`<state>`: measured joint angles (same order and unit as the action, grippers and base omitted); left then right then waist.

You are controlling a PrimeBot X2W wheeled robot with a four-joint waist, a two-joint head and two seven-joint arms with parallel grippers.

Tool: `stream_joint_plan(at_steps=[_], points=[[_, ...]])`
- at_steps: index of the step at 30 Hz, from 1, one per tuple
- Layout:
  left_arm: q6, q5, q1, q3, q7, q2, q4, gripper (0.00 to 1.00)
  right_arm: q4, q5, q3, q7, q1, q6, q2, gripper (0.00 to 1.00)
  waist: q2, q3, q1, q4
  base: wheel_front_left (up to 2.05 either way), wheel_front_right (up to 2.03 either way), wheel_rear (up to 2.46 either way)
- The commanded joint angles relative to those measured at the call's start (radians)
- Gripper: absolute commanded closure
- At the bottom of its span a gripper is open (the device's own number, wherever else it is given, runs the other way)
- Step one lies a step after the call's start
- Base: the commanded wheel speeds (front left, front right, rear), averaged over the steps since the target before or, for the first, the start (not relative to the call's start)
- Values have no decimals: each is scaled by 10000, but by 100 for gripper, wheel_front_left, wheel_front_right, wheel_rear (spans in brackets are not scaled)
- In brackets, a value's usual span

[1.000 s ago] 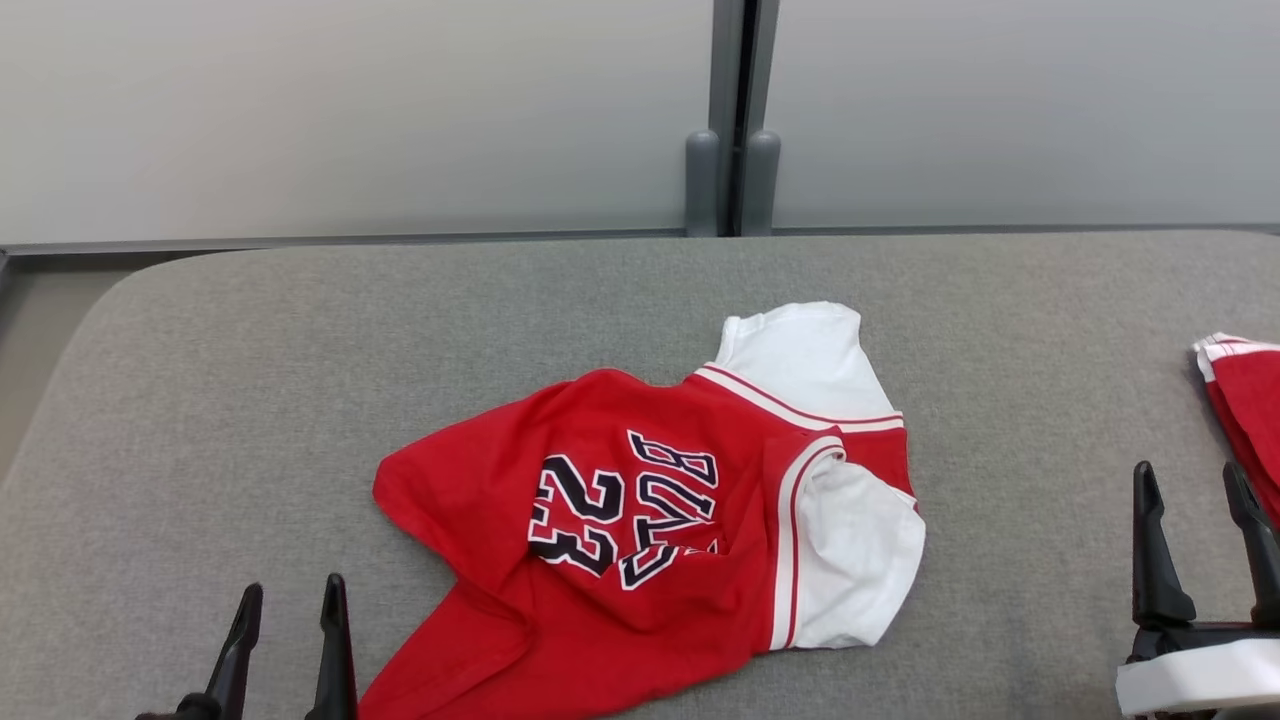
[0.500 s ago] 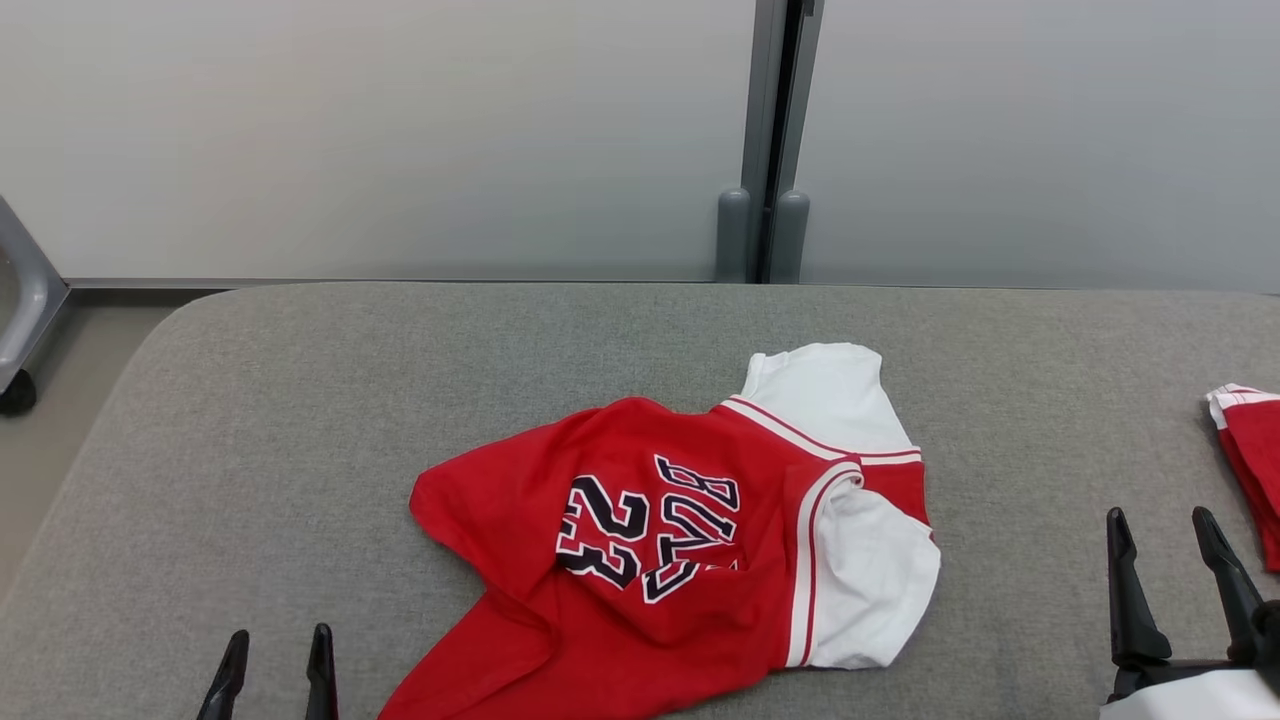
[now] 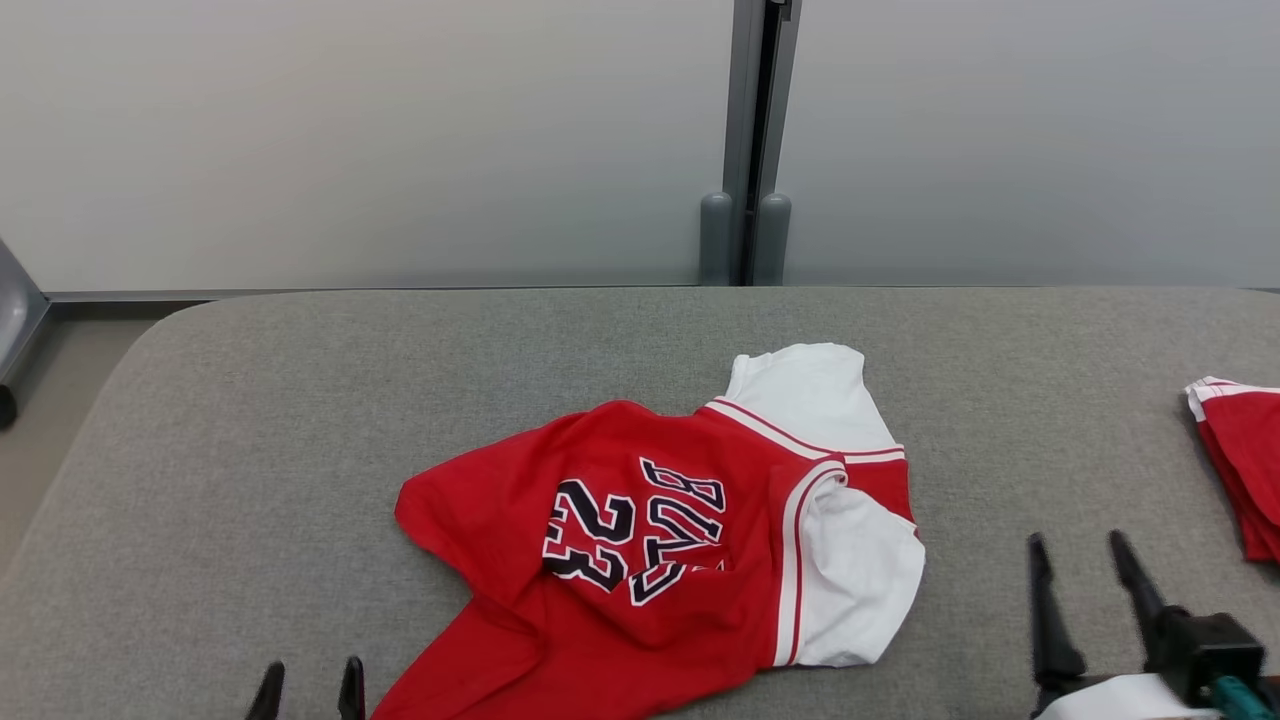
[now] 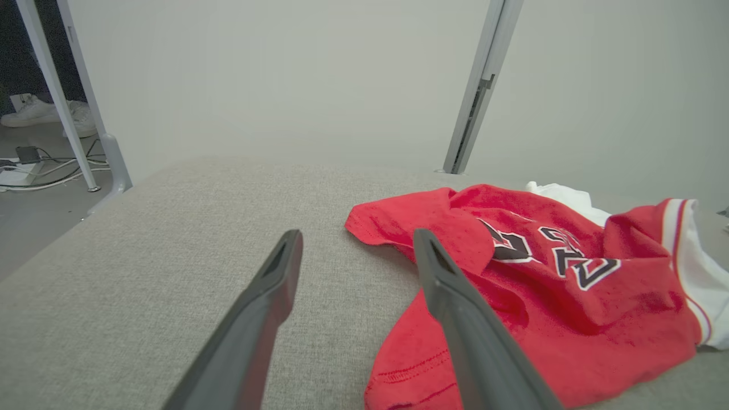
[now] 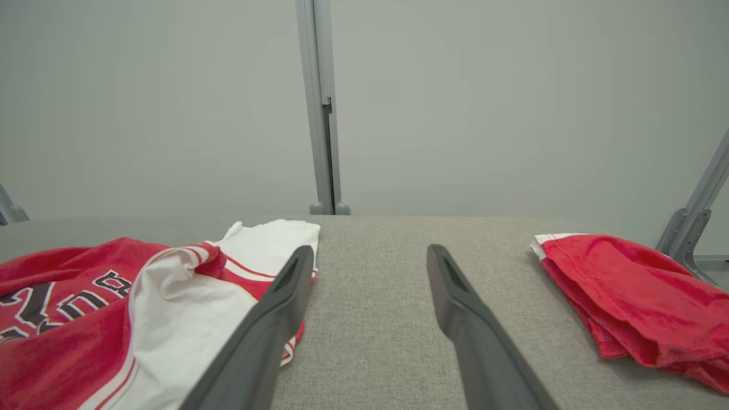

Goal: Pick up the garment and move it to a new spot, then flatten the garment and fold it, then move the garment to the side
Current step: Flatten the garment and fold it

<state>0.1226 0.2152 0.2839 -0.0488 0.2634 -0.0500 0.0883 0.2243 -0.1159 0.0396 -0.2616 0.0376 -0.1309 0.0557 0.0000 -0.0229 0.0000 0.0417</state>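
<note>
the garment [image 3: 640, 540], a red jersey with white sleeves and black "23" lettering edged in white, lies rumpled and unfolded on the grey cloth-covered worktop [image 3: 250, 420]. it sits about midway between the worktop's left and right edges, and its red hem runs down to the near edge. one white sleeve points toward the far edge; the other lies on the side toward the right edge. in the left wrist view the garment [image 4: 569, 273] has a raised fold across the lettering.

the left jaws stand wide apart and hold nothing. their two dark fingers [image 3: 350, 695] rise at the near edge, just beside the garment's lower left part. in the left wrist view one finger [image 4: 461, 319] crosses in front of the red cloth; whether it touches cannot be told.

the right jaws are also spread wide and empty. their fingers [image 3: 1045, 620] stand over the near edge, between the garment and a folded red cloth [image 3: 1240, 460] with a white trim that lies at the right edge. in the right wrist view bare worktop shows between the fingers [image 5: 467, 324], with the garment [image 5: 85, 319] to one side and the folded red cloth [image 5: 632, 296] well apart on the other.

a pale wall with a grey post [image 3: 745, 140] stands behind the far edge. beyond the left edge, white shoes [image 4: 34, 111] and cables [image 4: 34, 165] are on the floor.
</note>
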Motion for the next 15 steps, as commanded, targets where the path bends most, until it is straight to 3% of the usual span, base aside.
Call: stream_joint_plan(at_steps=[1, 5, 9, 15], points=[[38, 32, 201, 78, 10, -20, 229, 0, 271, -73, -254, 28, -67, 3, 121, 0, 0, 11, 0, -12, 0, 0, 0], [78, 277, 170, 502, -1105, -312, 797, 0, 866, -622, -1734, 1449, -749, 3, 827, 0, 0, 89, 0, 26, 0, 0, 0], [70, 583, 280, 728, -2638, -458, 385, 0, 764, -1720, -3014, 3388, -1176, 3, 1568, 0, 0, 294, 0, 90, 0, 0, 0], [-66, 1066, 344, 950, -3996, -348, -466, 0, 287, -2779, -3617, 5250, -1477, 3, 2362, 0, 0, 747, 0, 200, 0, 0, 0]])
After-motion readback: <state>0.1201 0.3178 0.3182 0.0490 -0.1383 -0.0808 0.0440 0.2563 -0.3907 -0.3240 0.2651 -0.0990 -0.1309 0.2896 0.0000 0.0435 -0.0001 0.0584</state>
